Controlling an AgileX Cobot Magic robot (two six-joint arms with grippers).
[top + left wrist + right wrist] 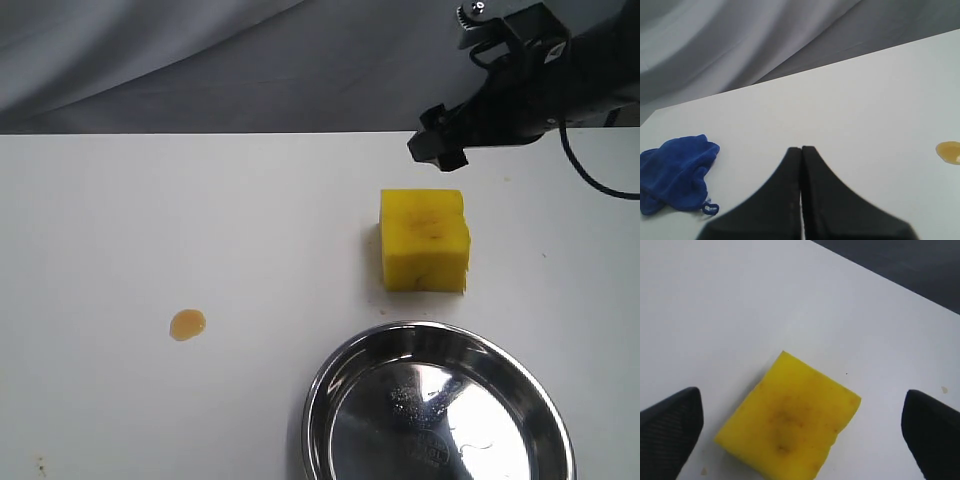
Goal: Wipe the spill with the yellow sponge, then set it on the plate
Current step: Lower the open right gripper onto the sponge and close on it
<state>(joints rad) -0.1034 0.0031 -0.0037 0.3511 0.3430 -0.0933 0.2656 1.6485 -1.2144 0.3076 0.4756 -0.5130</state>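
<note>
Yellow sponge (424, 240) untouched, right pincer (801, 412) spread above

The bench (150, 220) is white, smooth and matt. At its five o'clock the plate (318, 390) is polished metal, mirror-bright. The yellow sponge (424, 240) is dull, porous foam with brownish stains. The spill (187, 324), at eight o'clock, is glossy amber liquid. The blue cloth (675, 172) looks plush. The right pincer (437, 148) is matt black with a fine grain; the left pincer (801, 150) is smooth black.

You are looking at a flat matte white worktop (150, 220); behind its far edge hangs a grey draped fabric backdrop (200, 60) in soft, evenly lit folds.
</note>
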